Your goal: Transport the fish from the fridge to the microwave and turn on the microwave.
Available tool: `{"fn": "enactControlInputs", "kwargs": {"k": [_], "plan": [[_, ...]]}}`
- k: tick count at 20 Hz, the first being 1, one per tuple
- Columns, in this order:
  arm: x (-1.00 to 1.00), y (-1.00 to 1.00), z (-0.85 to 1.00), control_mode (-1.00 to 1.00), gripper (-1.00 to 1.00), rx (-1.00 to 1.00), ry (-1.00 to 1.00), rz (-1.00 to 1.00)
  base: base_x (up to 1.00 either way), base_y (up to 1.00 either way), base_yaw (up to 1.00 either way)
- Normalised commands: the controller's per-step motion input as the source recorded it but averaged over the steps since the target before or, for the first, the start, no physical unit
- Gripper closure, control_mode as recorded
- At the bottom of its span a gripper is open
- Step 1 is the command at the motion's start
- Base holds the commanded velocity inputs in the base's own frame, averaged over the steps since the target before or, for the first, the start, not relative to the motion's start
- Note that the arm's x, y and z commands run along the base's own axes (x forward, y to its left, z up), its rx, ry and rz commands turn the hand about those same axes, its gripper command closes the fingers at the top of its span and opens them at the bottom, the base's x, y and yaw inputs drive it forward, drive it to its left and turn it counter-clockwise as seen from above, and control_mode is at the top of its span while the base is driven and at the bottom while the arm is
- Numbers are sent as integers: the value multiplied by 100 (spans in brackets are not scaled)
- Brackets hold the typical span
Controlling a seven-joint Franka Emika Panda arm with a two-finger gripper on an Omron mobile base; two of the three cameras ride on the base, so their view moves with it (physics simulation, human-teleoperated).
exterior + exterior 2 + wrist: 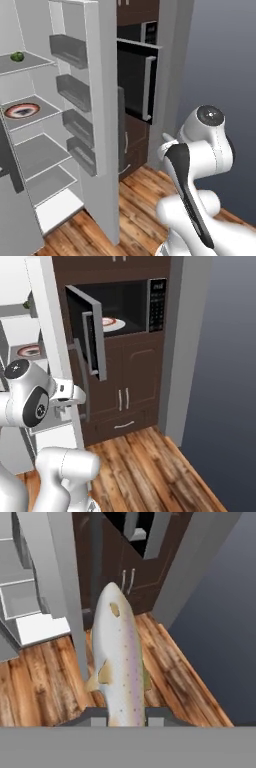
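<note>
In the hand view the pale silver speckled fish (pixel 120 657) hangs lengthwise between my two fingertips, and my gripper (pixel 126 716) is shut on its tail end, above the wood floor. The fridge (pixel 102 100) stands open on the left with white shelves. Its tall grey door edge (pixel 67 592) is just left of the fish. The microwave (pixel 127 306) is open too: its grey-framed door (pixel 93 338) swings out to the left, a white plate with a red-brown rim shows inside, and the keypad (pixel 156 303) sits at the right. The microwave (pixel 136 70) is seen past the fridge door.
A white plate with a red-brown rim (pixel 22 110) lies on a fridge shelf, and a small green round item (pixel 17 56) sits one shelf up. Brown cabinets (pixel 125 386) stand below the microwave. A grey wall (pixel 180 356) rises to the right. Wood floor (pixel 145 471) spreads in front.
</note>
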Motion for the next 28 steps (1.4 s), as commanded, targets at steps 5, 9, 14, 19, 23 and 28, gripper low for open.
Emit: {"fn": "enactControlInputs", "kwargs": {"k": [5,9,14,19,23,28], "plan": [[0,0,0,100,100,0,0,0,21,-61,0],[0,0,0,100,100,0,0,0,16,-59,4],[0,0,0,100,100,0,0,0,23,-57,9],[0,0,0,100,100,0,0,0,25,-58,12],[0,0,0,100,100,0,0,0,31,-46,14],[0,0,0,100,100,0,0,0,43,-27,22]]}}
